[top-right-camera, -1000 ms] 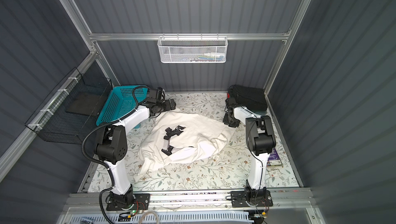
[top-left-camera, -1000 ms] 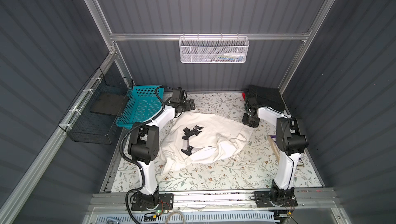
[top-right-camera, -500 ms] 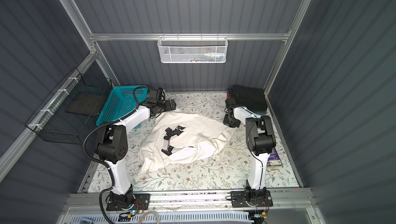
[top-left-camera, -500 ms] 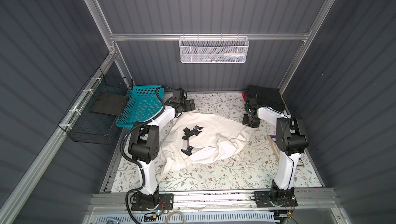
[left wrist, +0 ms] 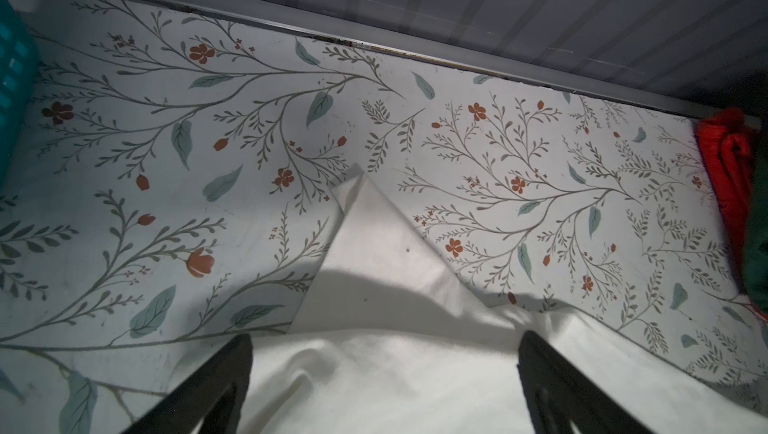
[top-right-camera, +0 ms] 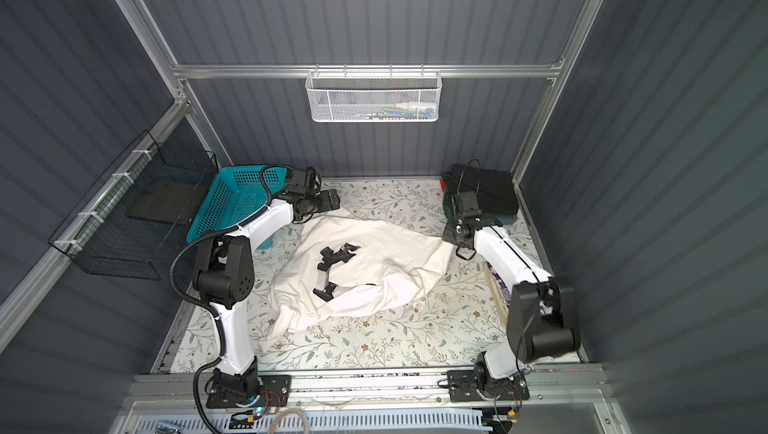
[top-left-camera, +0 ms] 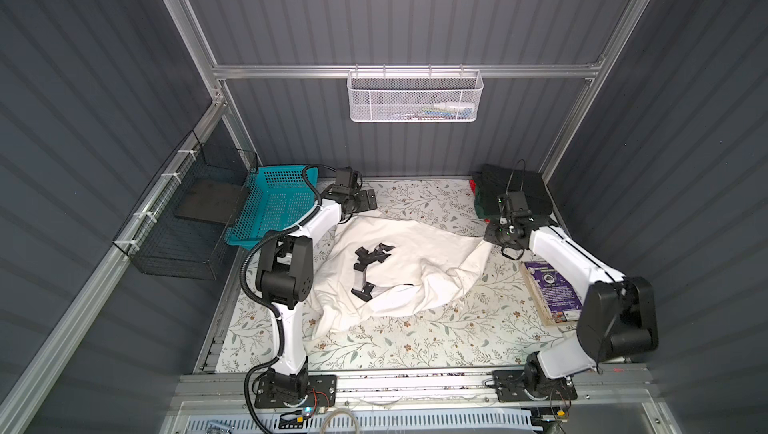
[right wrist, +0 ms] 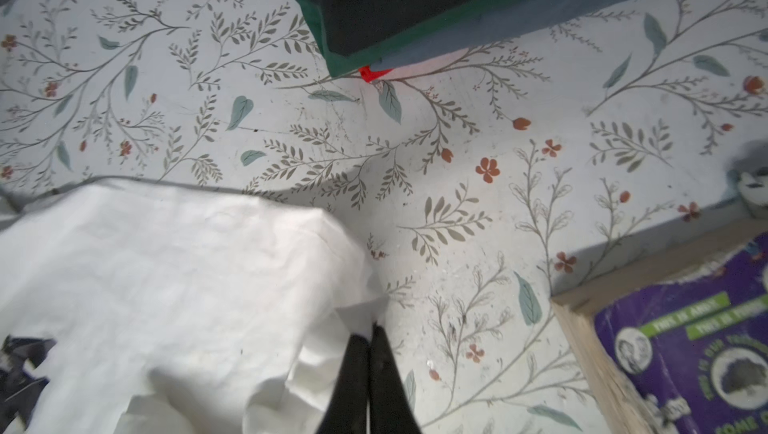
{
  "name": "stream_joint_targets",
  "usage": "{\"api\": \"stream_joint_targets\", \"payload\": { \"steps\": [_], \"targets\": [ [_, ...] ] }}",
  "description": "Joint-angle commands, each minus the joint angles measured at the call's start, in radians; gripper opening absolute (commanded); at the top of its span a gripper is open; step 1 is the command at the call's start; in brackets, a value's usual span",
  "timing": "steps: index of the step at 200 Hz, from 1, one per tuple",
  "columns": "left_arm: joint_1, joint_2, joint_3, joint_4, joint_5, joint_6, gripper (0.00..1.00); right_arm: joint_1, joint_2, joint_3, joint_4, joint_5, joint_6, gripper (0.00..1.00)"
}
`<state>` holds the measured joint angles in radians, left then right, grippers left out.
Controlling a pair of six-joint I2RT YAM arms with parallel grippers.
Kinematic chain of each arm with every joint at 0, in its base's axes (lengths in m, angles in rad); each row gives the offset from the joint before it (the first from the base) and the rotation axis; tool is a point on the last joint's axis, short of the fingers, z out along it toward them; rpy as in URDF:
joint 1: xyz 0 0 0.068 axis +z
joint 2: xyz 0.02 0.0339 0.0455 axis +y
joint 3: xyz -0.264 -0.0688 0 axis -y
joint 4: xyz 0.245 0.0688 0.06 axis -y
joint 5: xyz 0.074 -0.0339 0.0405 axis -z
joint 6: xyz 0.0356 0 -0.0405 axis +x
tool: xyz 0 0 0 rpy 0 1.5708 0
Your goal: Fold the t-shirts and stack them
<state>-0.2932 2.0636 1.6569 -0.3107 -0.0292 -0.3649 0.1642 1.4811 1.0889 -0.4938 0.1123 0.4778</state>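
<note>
We see a floral-patterned table covering (top-left-camera: 415,344) across the whole work floor. On its middle lies a large, crumpled off-white cotton t-shirt (top-left-camera: 419,257) with a black-and-grey print facing up, spread between the two arms.

On the left wall hangs a black wire basket (top-left-camera: 166,253) that holds a dark flat slab (top-left-camera: 208,203). Beside it, at the back left corner, a teal perforated plastic basket (top-left-camera: 286,170) leans tilted, and we see its holed floor and sides.

At the back right corner sits a stack of folded shirts (top-left-camera: 519,191): black on top, then dark green, grey and red at the bottom in the right wrist view.

A white mesh basket (top-left-camera: 415,95) hangs on the back rail with a few small things we cannot make out.

A purple printed box (top-left-camera: 550,290) lies at the right edge.

The left gripper (left wrist: 384,340) stands spread wide above the shirt's back corner. The right gripper (right wrist: 372,328) is pinched tight on the shirt's right edge, lifting a fold.
</note>
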Motion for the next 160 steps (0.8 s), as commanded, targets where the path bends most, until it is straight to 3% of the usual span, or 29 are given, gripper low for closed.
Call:
{"api": "stream_joint_targets", "payload": {
  "steps": [1, 40, 80, 121, 160],
  "targets": [
    [0.011, 0.054, 0.073, -0.071, 0.018, 0.035, 1.00, -0.001, -0.095, -0.097, 0.064, -0.058, 0.017, 0.00],
    [0.013, 0.200, 0.268, -0.233, 0.055, 0.118, 1.00, -0.005, -0.221, -0.214, 0.090, -0.097, 0.084, 0.00],
    [0.012, 0.322, 0.404, -0.325, 0.058, 0.158, 0.99, -0.004, -0.241, -0.276, 0.100, -0.127, 0.124, 0.00],
    [0.012, 0.412, 0.497, -0.332, 0.067, 0.170, 0.86, -0.004, -0.235, -0.282, 0.100, -0.134, 0.120, 0.00],
    [0.011, 0.482, 0.548, -0.332, 0.146, 0.182, 0.70, -0.005, -0.220, -0.267, 0.128, -0.125, 0.110, 0.00]
  ]
}}
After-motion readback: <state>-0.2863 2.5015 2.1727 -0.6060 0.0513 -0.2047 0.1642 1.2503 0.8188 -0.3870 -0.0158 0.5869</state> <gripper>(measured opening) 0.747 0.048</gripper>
